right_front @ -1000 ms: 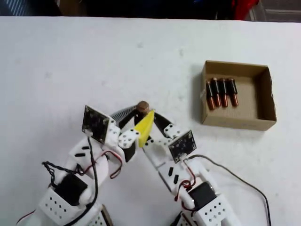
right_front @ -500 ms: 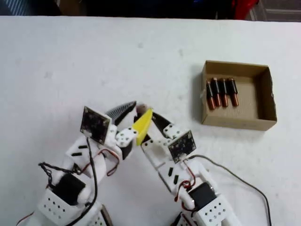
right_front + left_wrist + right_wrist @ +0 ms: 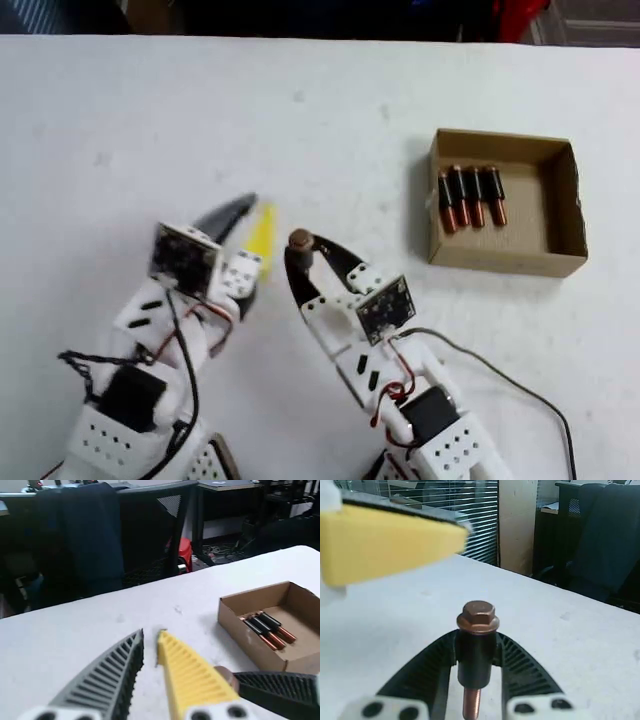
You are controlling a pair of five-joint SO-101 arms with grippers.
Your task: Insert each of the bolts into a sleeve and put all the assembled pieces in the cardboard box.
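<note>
High view: the right hand [image 3: 302, 247] is closed on a black sleeve [image 3: 475, 660] with a copper bolt [image 3: 478, 616] through it. The piece stands upright between the two black fingers [image 3: 522, 672]. The bolt's hex head sits above the sleeve's top and its tip shows below the sleeve. The hand holds it over the bench [image 3: 150, 110], near the middle of the near side.

The left hand [image 3: 256, 206] is just beside the right one and apart from it, on the side away from the box [image 3: 500, 262]. Its grey finger [image 3: 107, 680] and yellow finger [image 3: 190, 675] are only a narrow gap apart at the tips and hold nothing.

The box sits open-topped on the bench, well apart from both hands, on the right hand's side. Four assembled pieces [image 3: 470, 197] lie in it side by side, touching one another. They are packed toward the wall nearest the hands, and the rest of the box floor is bare.
</note>
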